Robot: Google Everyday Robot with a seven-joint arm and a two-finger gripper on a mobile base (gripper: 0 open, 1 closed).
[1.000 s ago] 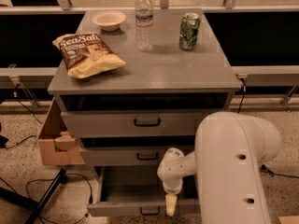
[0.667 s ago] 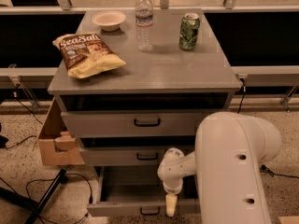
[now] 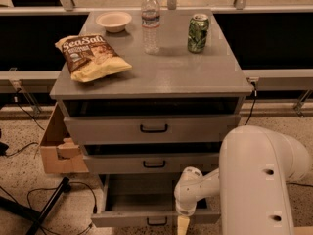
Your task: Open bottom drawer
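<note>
The bottom drawer (image 3: 128,218) is the lowest of three grey drawers and is pulled out well beyond the two above it. Its plain grey interior (image 3: 142,195) shows, and its small black bar handle (image 3: 156,222) sits on the front panel. My gripper (image 3: 183,224) hangs from the white arm (image 3: 259,180), pointing down at the front edge of the bottom drawer, just right of its handle.
The cabinet top (image 3: 166,72) holds a chip bag (image 3: 90,57), a small bowl (image 3: 113,20), a water bottle (image 3: 150,22) and a green can (image 3: 198,33). A cardboard box (image 3: 56,148) stands left of the cabinet. Cables and a black stand leg (image 3: 46,209) lie on the floor at the left.
</note>
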